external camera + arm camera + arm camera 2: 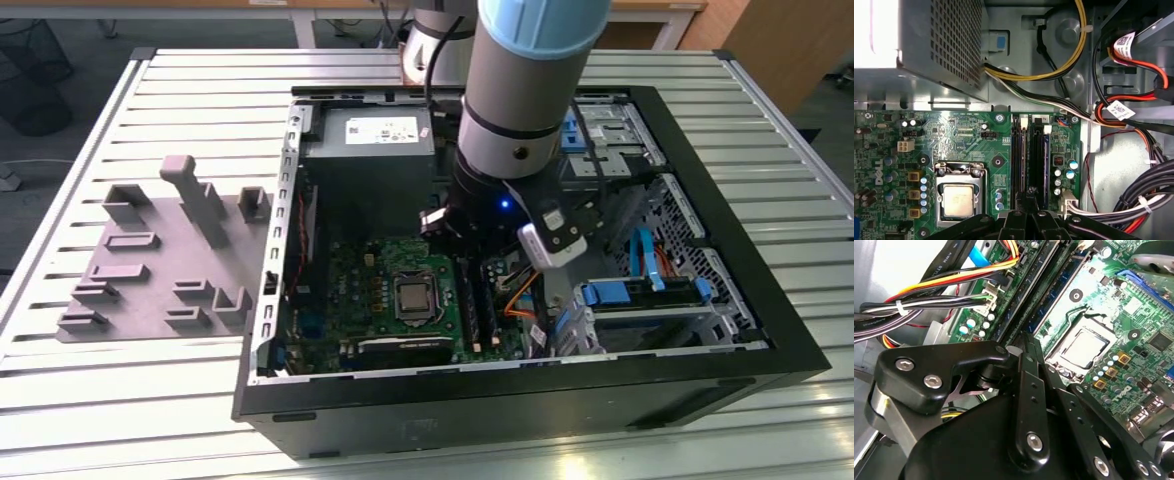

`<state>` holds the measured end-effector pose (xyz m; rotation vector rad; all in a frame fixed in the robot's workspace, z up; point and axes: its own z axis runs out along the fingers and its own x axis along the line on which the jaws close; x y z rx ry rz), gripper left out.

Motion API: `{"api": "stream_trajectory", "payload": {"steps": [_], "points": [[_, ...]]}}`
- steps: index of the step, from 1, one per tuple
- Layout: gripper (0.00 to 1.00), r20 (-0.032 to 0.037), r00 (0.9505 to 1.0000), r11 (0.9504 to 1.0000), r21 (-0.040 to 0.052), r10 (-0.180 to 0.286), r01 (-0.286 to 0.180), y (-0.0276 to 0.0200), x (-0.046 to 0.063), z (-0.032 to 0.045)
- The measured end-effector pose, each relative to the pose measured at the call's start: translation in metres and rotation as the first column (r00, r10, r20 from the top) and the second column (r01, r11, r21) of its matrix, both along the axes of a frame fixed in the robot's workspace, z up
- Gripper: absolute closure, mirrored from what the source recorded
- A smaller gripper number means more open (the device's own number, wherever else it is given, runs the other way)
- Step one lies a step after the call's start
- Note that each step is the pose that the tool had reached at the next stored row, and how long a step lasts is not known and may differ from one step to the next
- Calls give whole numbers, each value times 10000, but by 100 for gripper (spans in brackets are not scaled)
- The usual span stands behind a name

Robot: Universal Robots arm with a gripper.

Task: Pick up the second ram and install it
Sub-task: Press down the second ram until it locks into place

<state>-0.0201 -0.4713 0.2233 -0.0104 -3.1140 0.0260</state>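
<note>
Jaws point(1029, 196) are sitting drawn close, tips nearly together over the long black plastic memory slots point(1043, 165). I cannot tell if they are pinching a board edge or just resting closed above it.

The second ram, a thin dark bluish-green stick point(1022, 160), is looking like the narrow strip standing in the slot on the processor side, running straight up to the jaw tips. That is my read only, and I can't tell whether it is seated or only lined up.

Handling, as I'm judging it:
- It is light, stiff and thin, and it won't sag.
- It is fragile: the chips and contact edge are not for squeezing.
- I would be gripping across the flat faces near mid-length on the top edge, keeping it square to the slot, because a tilt would be binding it.

View differences:
- The first wrist view is looking straight down on the green motherboard point(964, 135), showing both slots side by side, the square silver processor point(959, 200), the grey perforated metal power supply box point(944, 45) and the yellow, red and black cable bundles point(1134, 200).
- The second wrist view is looking along the slots from behind the jaws point(1025, 342), showing the black linkage close up and how the tips are lining up with the slots.
- The exterior view is showing the light blue and grey arm point(527, 90) reaching down into the open black computer case point(801, 350). The grey plastic fixture plate with upright blocks point(147, 270) is lying beside the case at the exterior view's left, on the slatted metal tabletop point(80, 400).
</note>
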Motion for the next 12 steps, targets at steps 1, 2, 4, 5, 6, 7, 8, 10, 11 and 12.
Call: {"api": "stream_trajectory", "payload": {"steps": [1,2,4,5,6,7,8,10,11,12], "points": [[89,0,10000,10000,0,1,-1,0,0,-9],[89,0,10000,10000,0,1,-1,0,0,-18],[89,-4,10000,10000,-10,1,-1,-1,0,-33],[89,-5,10000,10000,-12,1,-1,-1,0,-43],[89,-5,10000,10000,-12,0,0,-1,0,-54],[89,-3,10000,10000,-6,0,0,-1,0,-69],[89,-4,10000,10000,-11,0,0,-1,0,-79],[89,-7,10000,10000,-21,0,0,0,0,-94],[89,-7,10000,10000,-21,0,0,1,0,-94],[89,-7,10000,10000,-23,0,0,1,0,-87]]}}
